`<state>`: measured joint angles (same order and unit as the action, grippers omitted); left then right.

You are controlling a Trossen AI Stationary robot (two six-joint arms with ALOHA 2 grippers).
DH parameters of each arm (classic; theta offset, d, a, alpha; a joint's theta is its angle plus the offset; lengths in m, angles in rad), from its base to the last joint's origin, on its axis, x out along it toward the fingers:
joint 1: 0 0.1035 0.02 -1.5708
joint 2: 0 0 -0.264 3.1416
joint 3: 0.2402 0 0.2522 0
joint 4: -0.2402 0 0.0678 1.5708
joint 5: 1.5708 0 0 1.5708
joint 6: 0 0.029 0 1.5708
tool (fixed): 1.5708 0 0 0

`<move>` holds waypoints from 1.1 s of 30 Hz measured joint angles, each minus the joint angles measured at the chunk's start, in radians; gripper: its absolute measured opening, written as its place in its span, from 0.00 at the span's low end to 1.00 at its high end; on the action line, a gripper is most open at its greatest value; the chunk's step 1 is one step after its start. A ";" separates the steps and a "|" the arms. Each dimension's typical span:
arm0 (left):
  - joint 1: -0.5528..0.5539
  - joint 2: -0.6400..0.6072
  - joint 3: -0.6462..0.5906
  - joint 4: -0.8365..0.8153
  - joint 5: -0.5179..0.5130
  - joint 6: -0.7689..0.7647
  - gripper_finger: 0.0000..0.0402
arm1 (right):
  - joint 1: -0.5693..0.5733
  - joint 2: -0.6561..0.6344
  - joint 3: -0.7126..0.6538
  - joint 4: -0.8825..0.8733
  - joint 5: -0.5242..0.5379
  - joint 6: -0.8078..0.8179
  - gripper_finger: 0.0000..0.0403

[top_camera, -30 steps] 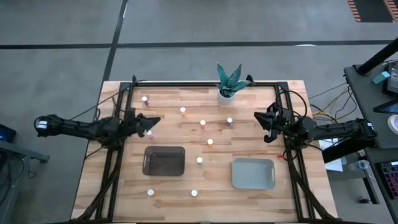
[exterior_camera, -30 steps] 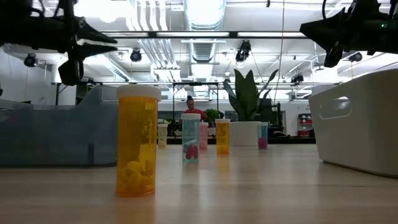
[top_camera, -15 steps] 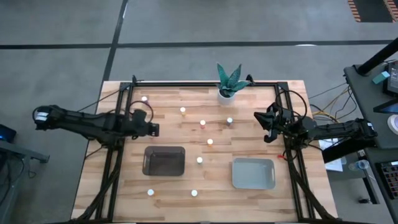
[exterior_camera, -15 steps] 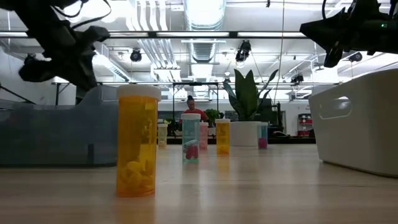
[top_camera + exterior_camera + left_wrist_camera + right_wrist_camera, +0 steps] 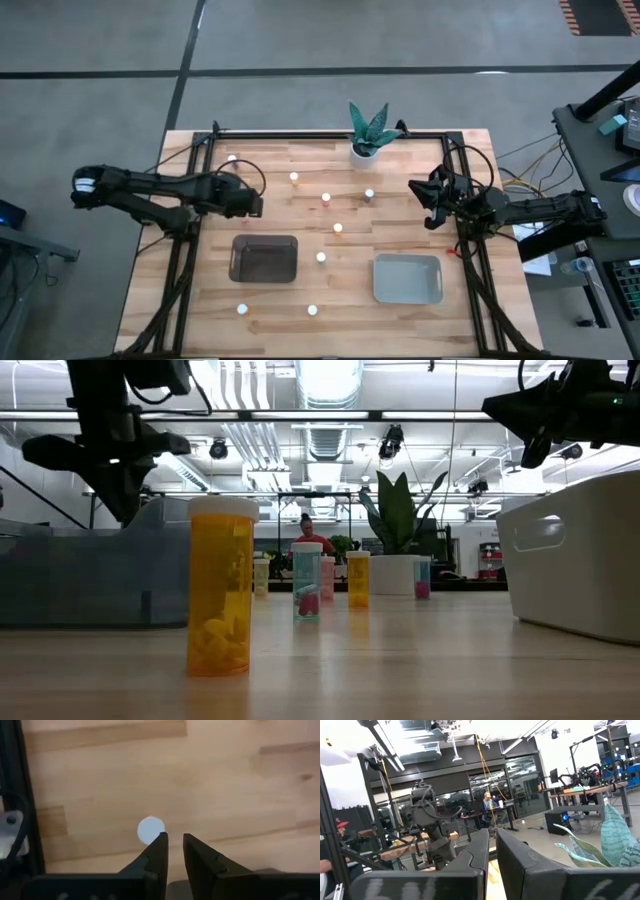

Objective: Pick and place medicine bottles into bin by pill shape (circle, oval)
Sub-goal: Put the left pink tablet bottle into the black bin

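Several medicine bottles with white caps stand scattered on the wooden table, among them one (image 5: 294,178) at the back and one (image 5: 321,257) between the bins. My left gripper (image 5: 252,207) points down just behind the dark translucent bin (image 5: 264,258). In the left wrist view its fingers (image 5: 173,836) stand close together with nothing between them, and a white bottle cap (image 5: 150,830) lies just beside the tips. My right gripper (image 5: 420,198) hangs shut and empty at the table's right side, above and behind the pale grey-green bin (image 5: 407,278).
A white pot with a green plant (image 5: 368,135) stands at the back edge. Black frame rails (image 5: 183,255) run along both sides of the table. In the low view an orange bottle (image 5: 221,585) stands nearest the front. A person shows far off in the room.
My left arm has folded and its gripper has turned to point downward, shifting slightly left over the bottle behind the dark bin. The right arm has not moved.
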<state>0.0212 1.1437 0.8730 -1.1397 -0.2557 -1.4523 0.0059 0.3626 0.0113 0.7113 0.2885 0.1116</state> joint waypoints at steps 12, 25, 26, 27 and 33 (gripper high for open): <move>0.034 0.027 -0.011 0.007 0.047 0.045 0.14 | 0.000 0.000 0.000 -0.003 0.000 -0.010 0.07; 0.047 0.121 -0.013 -0.001 0.066 0.054 0.44 | 0.000 0.000 0.000 -0.007 0.000 -0.023 0.07; 0.051 0.134 -0.013 0.000 0.066 0.059 0.44 | 0.000 0.000 0.000 -0.008 0.000 -0.025 0.07; 0.054 0.144 -0.013 0.000 0.065 0.071 0.45 | 0.000 0.000 0.000 -0.010 0.000 -0.026 0.07; 0.075 0.186 -0.013 0.006 0.065 0.099 0.45 | 0.000 0.000 0.000 -0.019 0.000 -0.028 0.07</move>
<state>0.0958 1.3296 0.8597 -1.1335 -0.1909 -1.3535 0.0059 0.3626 0.0113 0.6926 0.2882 0.0837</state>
